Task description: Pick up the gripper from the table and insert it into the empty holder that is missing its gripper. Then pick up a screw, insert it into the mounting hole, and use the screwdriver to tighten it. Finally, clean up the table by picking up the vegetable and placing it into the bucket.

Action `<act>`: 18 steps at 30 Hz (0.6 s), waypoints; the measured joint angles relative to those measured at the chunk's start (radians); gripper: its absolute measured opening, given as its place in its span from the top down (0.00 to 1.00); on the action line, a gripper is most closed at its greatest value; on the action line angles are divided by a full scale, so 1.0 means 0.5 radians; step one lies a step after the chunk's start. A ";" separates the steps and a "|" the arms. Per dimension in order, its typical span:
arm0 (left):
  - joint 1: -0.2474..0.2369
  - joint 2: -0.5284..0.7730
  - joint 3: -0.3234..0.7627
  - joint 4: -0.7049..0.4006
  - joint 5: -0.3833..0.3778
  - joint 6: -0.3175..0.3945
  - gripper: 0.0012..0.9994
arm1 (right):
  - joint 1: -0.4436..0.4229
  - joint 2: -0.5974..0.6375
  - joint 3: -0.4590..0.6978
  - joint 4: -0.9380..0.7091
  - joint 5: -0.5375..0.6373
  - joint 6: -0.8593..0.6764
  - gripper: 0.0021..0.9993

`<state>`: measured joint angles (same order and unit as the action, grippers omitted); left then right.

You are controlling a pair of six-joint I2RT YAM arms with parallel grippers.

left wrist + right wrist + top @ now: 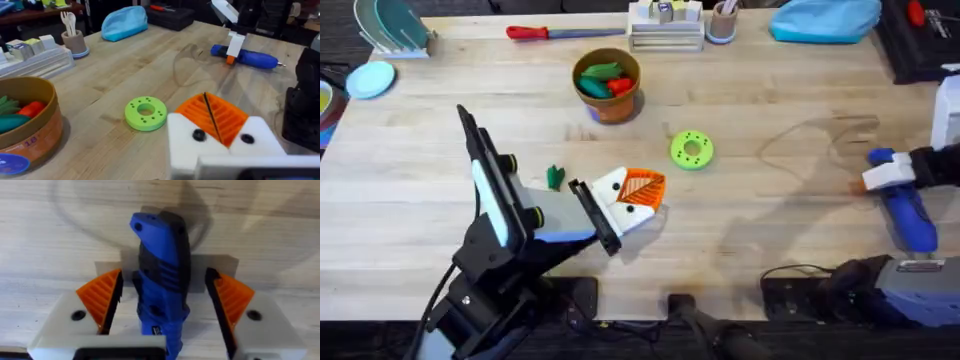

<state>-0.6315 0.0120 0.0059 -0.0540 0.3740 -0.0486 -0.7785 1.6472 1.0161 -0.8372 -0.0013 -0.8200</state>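
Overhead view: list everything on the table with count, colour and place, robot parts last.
bucket: 1, orange-brown, far centre, with green and red toy pieces inside
vegetable: 1, dark green, beside the left arm
ring disc: 1, bright green, centre
screwdriver: 1, blue, right side, lying flat
red-handled tool: 1, far edge
cup: 1, beige, far edge
pouch: 1, light blue, far right
left tool: white with orange pads, shut, centre
right tool: open, astride the screwdriver

Pale matt wood-grain table (770,90) | smooth blue plastic screwdriver (162,280), thin metal bit | ribbed orange plastic pads (102,297) on white plastic mounts | matt green plastic ring (145,113) | soft blue cloth pouch (125,22)
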 joint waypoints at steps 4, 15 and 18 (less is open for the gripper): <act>0.000 0.000 0.000 -0.001 0.000 0.000 1.00 | 0.036 0.005 0.000 0.018 0.025 0.001 0.01; 0.000 0.000 0.000 0.000 0.000 0.000 1.00 | 0.125 0.011 0.000 0.045 0.072 -0.008 0.23; 0.000 0.000 0.000 0.000 0.000 0.000 1.00 | 0.125 0.011 0.000 0.052 0.067 -0.008 0.29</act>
<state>-0.6315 0.0120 0.0059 -0.0542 0.3740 -0.0485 -0.7162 1.6527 1.0161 -0.8110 0.0322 -0.8238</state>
